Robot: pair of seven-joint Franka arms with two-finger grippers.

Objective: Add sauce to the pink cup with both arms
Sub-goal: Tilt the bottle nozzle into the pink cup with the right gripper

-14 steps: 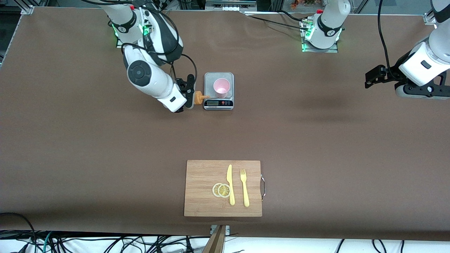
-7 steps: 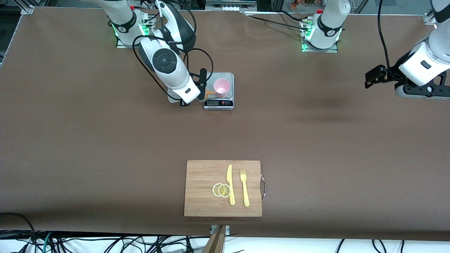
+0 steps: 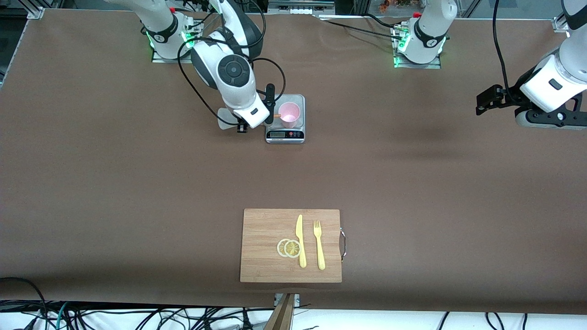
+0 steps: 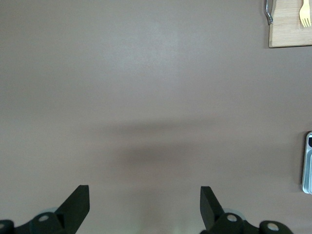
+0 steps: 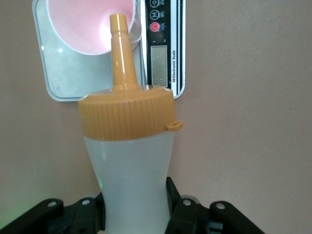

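The pink cup [image 3: 289, 114] stands on a small kitchen scale [image 3: 285, 134] near the right arm's base. My right gripper [image 3: 270, 109] is shut on the sauce bottle [image 5: 131, 170], held tilted beside the scale. In the front view its orange nozzle [image 3: 276, 116] and part of its whitish body show past the wrist. In the right wrist view the nozzle tip [image 5: 118, 23] reaches over the rim of the pink cup [image 5: 83, 24]. My left gripper [image 3: 486, 101] is open and empty, waiting in the air over the left arm's end of the table; its fingers [image 4: 78, 202] show over bare table.
A wooden cutting board [image 3: 266, 261] lies near the front camera, with two lemon slices [image 3: 289, 248], a yellow knife [image 3: 301, 240] and a yellow fork [image 3: 319, 245] on it. The board's corner [image 4: 290, 29] and the scale's edge [image 4: 308, 163] show in the left wrist view.
My right arm has swung the bottle from beside the scale toward the cup, so the nozzle now points over the cup's rim. The left arm has not moved.
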